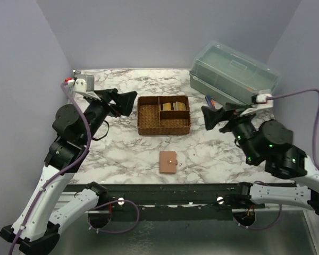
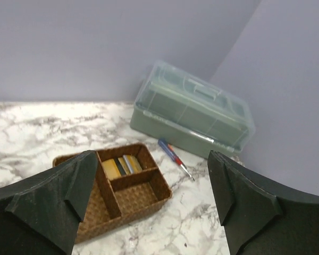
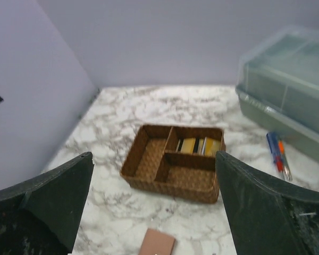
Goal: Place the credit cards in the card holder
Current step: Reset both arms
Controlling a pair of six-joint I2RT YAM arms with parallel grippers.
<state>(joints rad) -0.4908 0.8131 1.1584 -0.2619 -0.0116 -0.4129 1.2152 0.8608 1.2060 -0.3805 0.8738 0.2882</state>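
Note:
The credit cards stand on edge in the far right compartment of the woven tray; they show yellowish and grey in the left wrist view and the right wrist view. The tan card holder lies folded shut on the marble in front of the tray, and its corner shows in the right wrist view. My left gripper hangs open left of the tray, holding nothing. My right gripper hangs open right of the tray, also holding nothing.
A translucent green lidded box stands at the back right. Red and blue pens lie on the marble between the box and the tray. Purple walls close in the table on three sides.

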